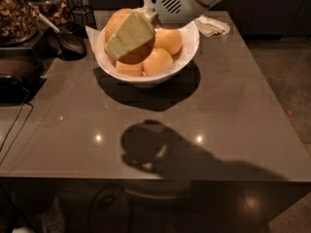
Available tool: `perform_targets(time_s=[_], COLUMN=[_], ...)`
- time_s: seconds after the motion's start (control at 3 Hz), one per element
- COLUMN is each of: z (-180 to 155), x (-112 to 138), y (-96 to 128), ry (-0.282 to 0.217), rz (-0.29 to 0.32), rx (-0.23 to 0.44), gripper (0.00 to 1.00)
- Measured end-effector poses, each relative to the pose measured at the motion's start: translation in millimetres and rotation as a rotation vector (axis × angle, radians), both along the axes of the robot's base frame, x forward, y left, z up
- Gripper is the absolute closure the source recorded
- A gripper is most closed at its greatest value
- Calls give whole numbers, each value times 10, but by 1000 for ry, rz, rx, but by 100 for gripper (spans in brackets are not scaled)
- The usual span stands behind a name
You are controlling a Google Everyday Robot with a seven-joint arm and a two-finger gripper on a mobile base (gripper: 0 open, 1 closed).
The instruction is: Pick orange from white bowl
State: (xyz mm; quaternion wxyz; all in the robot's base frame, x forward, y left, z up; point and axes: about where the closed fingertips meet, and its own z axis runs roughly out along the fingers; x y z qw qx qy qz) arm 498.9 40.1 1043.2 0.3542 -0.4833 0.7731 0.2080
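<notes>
The white bowl (pixel 190 46) stands at the back middle of the brown table (pixel 228 115) and holds several oranges. My gripper (pixel 130 38) hangs over the bowl's left half, on a white arm that comes in from the top right. A pale yellow finger (pixel 127 33) lies across the front of a deep-coloured orange (pixel 138 56), and the gripper is closed around it. This orange sits a little above the paler ones (pixel 159 62) in the bowl. The far finger is hidden behind the fruit.
A dark wire-mesh cup (pixel 72 41) stands just left of the bowl. Jars of nuts (pixel 17 13) and a dark appliance (pixel 14 79) fill the left edge. A crumpled napkin (pixel 212 26) lies at the back right. A black cable (pixel 17 125) runs down the left side.
</notes>
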Motion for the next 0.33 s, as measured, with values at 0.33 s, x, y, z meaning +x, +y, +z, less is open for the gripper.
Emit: perform_targets(time_s=[0.33], z=[-5], x=[-27], y=[0], ry=[0], rz=[-1], rx=[-4], gripper=[100])
